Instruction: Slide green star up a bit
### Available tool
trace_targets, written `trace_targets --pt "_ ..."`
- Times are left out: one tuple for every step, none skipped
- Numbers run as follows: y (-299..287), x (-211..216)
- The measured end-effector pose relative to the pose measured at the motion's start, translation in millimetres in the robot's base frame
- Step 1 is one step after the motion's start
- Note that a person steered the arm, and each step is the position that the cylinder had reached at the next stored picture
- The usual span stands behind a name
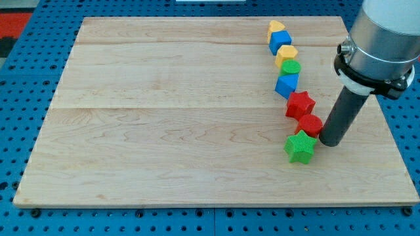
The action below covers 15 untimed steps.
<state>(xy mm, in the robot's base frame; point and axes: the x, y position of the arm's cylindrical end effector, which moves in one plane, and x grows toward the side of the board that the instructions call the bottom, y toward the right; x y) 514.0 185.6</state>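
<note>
The green star [300, 146] lies on the wooden board [164, 118] at the lower right, at the bottom end of a curved line of blocks. My tip [329, 141] stands just to the star's right, close to it and next to a small red block [310, 124] above the star. A red star [300, 104] sits above that.
Up the line from the red star are a blue block [287, 84], a green round block [291, 67], a yellow block [286, 53], a blue block [280, 41] and a yellow block [277, 27]. The board's right edge [384, 111] is close to my rod.
</note>
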Motion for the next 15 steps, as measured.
trace_targets --pt "-2 -3" --pt "-3 -6" --pt "49 45" --pt "18 104" --pt "-102 73" --pt "-140 18" --pt "-102 9" --pt "-94 24" --pt "-76 36" --pt "-37 36" --pt "-30 53" --pt "0 79" --pt "89 50" --pt "64 18" --pt "38 12"
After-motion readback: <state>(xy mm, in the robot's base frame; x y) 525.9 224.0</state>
